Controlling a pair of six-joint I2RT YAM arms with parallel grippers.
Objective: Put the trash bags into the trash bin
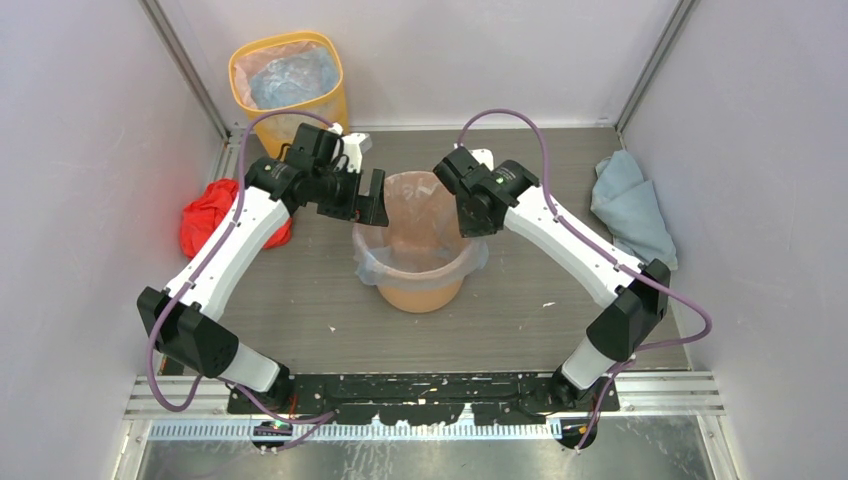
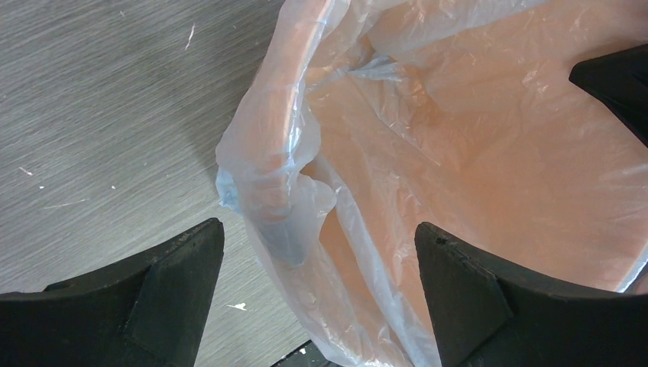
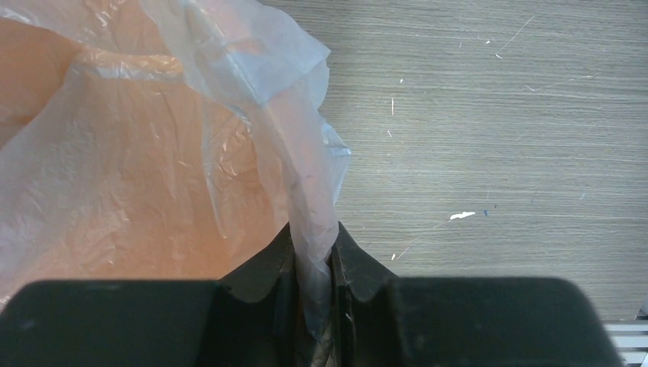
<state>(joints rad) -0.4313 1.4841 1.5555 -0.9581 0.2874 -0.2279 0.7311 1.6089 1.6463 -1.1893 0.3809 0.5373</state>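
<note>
The round orange trash bin (image 1: 420,290) stands mid-table. A clear trash bag (image 1: 372,262) lines it, its edge folded over the rim. My left gripper (image 1: 358,205) is open at the bin's left rim. In the left wrist view the bag-covered rim (image 2: 267,153) lies between the spread fingers (image 2: 176,283), apart from both of them, with the left gripper (image 2: 317,260) astride it. My right gripper (image 1: 470,222) is at the bin's right rim. In the right wrist view it (image 3: 313,264) is shut on the bag-covered rim.
A taller yellow bin (image 1: 288,110) with its own bag stands at the back left corner. A red bundle (image 1: 205,215) lies by the left wall. A blue-grey cloth (image 1: 630,210) lies by the right wall. Walls close in on three sides.
</note>
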